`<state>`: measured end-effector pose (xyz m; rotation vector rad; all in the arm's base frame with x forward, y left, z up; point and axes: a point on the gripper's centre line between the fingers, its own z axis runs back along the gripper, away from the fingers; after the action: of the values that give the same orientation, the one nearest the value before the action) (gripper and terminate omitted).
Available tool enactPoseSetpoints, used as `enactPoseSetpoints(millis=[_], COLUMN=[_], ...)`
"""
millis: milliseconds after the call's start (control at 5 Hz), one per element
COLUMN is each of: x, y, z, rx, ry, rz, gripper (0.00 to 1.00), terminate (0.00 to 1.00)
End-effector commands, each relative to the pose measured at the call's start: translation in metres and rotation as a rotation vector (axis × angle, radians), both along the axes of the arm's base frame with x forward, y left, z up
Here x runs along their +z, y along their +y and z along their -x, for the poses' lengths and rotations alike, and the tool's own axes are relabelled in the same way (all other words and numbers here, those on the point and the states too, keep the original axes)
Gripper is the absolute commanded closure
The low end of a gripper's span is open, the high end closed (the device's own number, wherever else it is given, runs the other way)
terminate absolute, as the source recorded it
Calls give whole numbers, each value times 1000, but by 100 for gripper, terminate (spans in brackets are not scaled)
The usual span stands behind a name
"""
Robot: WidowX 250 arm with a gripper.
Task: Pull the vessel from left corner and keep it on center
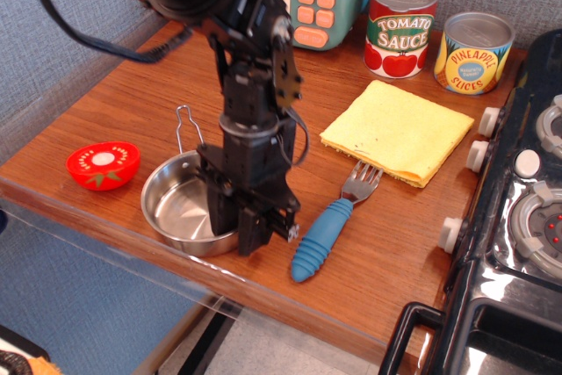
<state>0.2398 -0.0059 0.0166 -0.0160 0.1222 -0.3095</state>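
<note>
Vessel (180,210) is sat near the front edge of the desk, toward the front-left corner, wire handle pointing to the back. Gripper (248,233) is planted at the vessel's right rim, fingers straddling or pressed on the wall; whether the rim is still clamped cannot be told, as the jaws are hidden by the gripper body.

Judged state: pull finished, gripper opening to let go, vessel is well short of desk center.

Risks from here:
- Vessel is close to the front edge. Any drag component toward the front could tip it off the desk.
- If only one finger is hooked inside the rim, the shiny wall may slip out and the vessel be left behind.
- Blue-handled fork (329,224) lies just right of the gripper, off to the right of the path to center. It could be shoved along, or jam under the rim.
- Yellow cloth (395,129) sits beyond the fork; bunching is possible if overshot.
- Tomato half (103,164) is left of the vessel, apart from it, and unlikely to be disturbed.
</note>
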Motion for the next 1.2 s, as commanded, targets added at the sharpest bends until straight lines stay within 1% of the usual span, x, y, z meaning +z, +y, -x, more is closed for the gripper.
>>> enactPoseSetpoints(millis=[0,200,400,600,1000], x=[37,48,47,47,45], y=[24,40,49,53,57], z=[2,3,1,0,-1], rx=[70,178,215,219,238], ry=[-108,-127,-108,-116,-139], rz=[50,47,58,39,-29], gripper=[0,0,0,0,0], terminate=[0,0,0,0,0])
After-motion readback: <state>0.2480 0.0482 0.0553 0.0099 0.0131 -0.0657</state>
